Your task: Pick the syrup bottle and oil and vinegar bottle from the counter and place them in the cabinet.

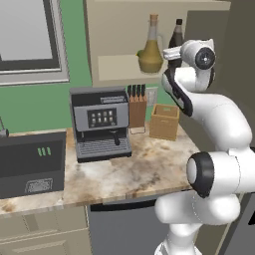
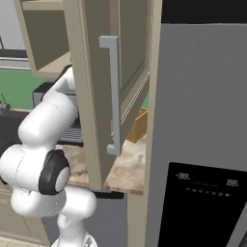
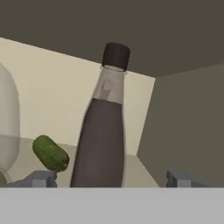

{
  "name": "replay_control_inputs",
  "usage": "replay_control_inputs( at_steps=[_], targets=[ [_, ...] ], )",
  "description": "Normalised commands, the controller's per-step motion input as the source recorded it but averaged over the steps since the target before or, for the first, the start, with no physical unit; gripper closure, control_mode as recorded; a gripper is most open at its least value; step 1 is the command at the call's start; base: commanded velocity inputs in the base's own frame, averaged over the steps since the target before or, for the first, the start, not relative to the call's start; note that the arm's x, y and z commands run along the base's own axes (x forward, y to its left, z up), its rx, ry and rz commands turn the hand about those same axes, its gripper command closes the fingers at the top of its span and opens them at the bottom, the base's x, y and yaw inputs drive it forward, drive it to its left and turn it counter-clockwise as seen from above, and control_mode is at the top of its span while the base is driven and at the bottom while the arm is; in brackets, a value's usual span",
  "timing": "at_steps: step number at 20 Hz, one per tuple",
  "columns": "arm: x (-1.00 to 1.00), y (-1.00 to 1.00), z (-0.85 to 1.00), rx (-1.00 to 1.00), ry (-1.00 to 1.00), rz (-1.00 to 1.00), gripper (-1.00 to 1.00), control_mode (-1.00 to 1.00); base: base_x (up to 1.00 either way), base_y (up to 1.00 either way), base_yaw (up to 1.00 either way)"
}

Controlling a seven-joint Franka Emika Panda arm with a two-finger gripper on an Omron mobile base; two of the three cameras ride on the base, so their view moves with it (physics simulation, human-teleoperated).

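Gripper (image 3: pixel 109 178), fingers spread wide to either side of the syrup bottle (image 3: pixel 101 135), which stands upright on the cabinet (image 1: pixel 117 64) shelf; apparently released, though contact is not resolvable. The bottle is dark, smooth and tapering to a black cap. Left of it stands the bulbous olive-yellow oil and vinegar bottle (image 1: pixel 151 50); a knobbly green pickle (image 3: pixel 50 153) lies beside it. Both bottles appear stowed above the marbled counter (image 1: pixel 129 172).

The syrup bottle (image 3: pixel 103 131) stands between my fingertips; a pickle (image 3: pixel 50 152) and the cruet (image 1: pixel 151 50) crowd its left, with open shelf (image 3: pixel 139 168) on its right.
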Motion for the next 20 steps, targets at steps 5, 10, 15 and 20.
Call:
replay_control_inputs(
  at_steps=[5,10,15,20],
  targets=[
    [-0.51,0.06,0.01,0.0,-0.09,0.08,-1.0,-1.0,0.0,0.0,0.0],
    [-0.43,0.07,0.03,0.02,-0.05,0.08,-1.0,-1.0,0.0,0.0,0.0],
    [-0.3,0.18,0.0,0.12,0.02,0.01,-1.0,-1.0,0.0,0.0,0.0],
    [-0.43,0.35,0.0,0.13,0.12,0.0,-1.0,-1.0,0.0,0.0,0.0]
  ],
)
